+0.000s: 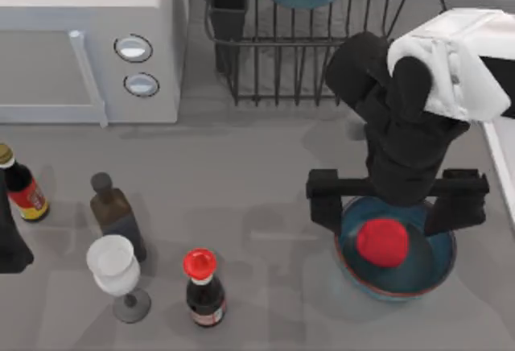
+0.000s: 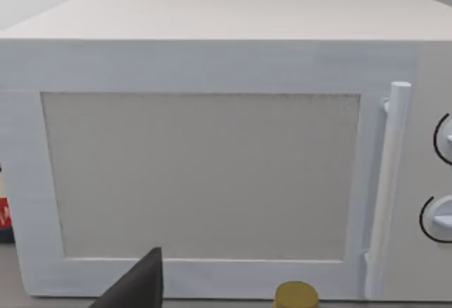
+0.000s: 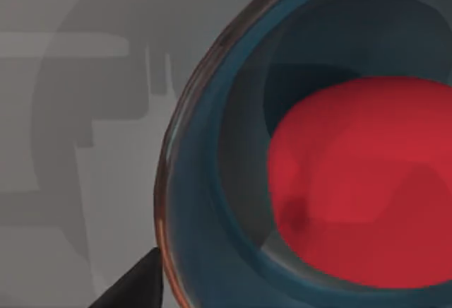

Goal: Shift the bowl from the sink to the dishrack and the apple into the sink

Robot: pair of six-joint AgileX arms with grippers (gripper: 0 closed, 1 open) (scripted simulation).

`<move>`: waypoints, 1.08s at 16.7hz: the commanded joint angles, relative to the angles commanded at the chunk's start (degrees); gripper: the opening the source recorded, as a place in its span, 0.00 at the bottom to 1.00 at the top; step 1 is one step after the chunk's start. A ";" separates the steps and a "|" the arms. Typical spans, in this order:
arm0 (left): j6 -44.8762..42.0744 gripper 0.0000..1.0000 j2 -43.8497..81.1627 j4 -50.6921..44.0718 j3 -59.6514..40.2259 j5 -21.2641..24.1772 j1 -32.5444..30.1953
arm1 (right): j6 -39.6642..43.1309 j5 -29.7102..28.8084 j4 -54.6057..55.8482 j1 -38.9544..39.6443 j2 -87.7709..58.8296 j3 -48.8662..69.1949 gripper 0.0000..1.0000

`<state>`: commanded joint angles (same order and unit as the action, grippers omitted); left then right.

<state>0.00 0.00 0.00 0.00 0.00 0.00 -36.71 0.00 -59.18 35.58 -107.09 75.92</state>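
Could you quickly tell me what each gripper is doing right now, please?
Left gripper: parked at the table's left edge.
Right gripper: open, over the bowl holding the apple, gripping nothing.

The right arm reaches in from two o'clock, its wrist bent downward, and the right gripper (image 1: 398,206) hangs at five o'clock with fingers spread wide. The left arm sits parked at nine o'clock.
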 joint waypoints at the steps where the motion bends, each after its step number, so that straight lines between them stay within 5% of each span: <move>1: 0.00 1.00 0.00 0.00 0.00 0.00 0.00 | -0.04 -0.01 2.56 0.05 -1.02 -1.40 1.00; 6: 0.00 1.00 0.00 0.00 0.00 0.00 0.00 | -0.19 -0.08 16.16 0.37 -6.38 -8.78 1.00; 12: 0.00 1.00 0.00 0.00 0.00 0.00 0.00 | -0.28 -0.09 17.93 0.46 -7.52 -10.05 1.00; 18: 0.00 1.00 0.00 0.00 0.00 0.00 0.00 | -0.28 -0.09 17.93 0.46 -7.52 -10.05 0.55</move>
<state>0.00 0.00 0.00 0.00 0.00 0.00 -36.99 -0.08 -41.26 36.04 -114.61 65.87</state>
